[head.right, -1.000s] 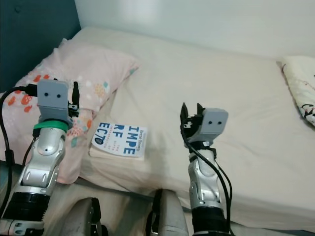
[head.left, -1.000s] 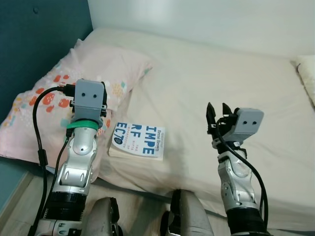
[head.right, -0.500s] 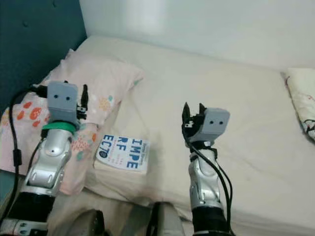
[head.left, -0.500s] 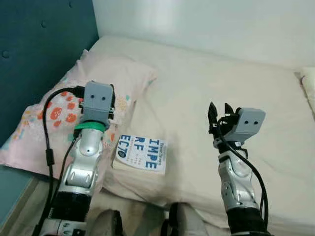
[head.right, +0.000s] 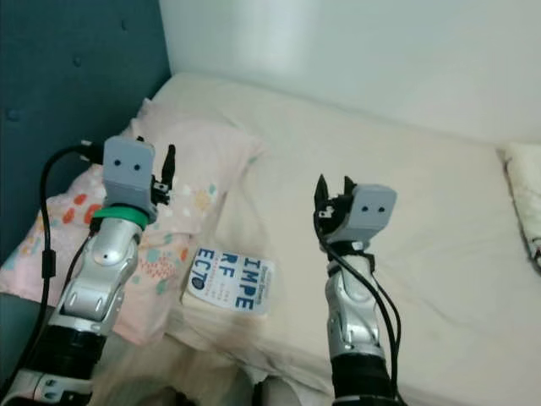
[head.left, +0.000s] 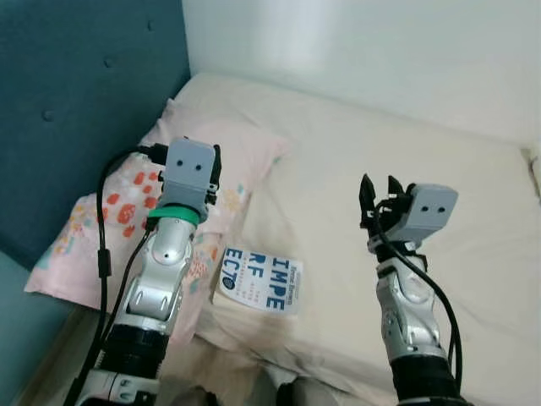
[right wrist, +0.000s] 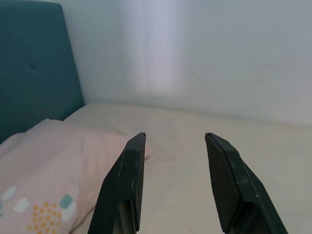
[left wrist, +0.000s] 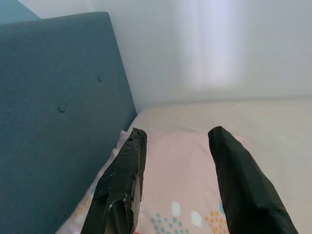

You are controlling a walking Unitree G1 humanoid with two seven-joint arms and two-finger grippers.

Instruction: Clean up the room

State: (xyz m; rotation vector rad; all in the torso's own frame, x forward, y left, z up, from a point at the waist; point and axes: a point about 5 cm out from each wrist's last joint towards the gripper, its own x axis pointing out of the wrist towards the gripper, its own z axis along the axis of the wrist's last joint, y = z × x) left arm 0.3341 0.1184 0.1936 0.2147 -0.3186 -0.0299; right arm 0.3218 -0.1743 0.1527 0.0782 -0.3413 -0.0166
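A white book point(head.left: 259, 282) with big blue letters lies flat near the bed's front edge, between my two arms. A pink patterned pillow point(head.left: 211, 152) rests at the head of the bed, against the teal headboard point(head.left: 76, 110). My left gripper point(left wrist: 176, 141) is raised over the pillow, open and holding nothing. To the right of the book my right gripper point(head.left: 378, 188) is held up above the cream sheet point(head.left: 355, 152), open and empty as well.
A white wall point(head.left: 380, 51) runs along the far side of the bed. A second patterned pillow point(head.right: 526, 194) peeks in at the right edge. Bare sheet stretches between the book and that pillow.
The camera has shifted so the headboard and pillow sit further into view and the book appears lower right. Both grippers stay raised and open.
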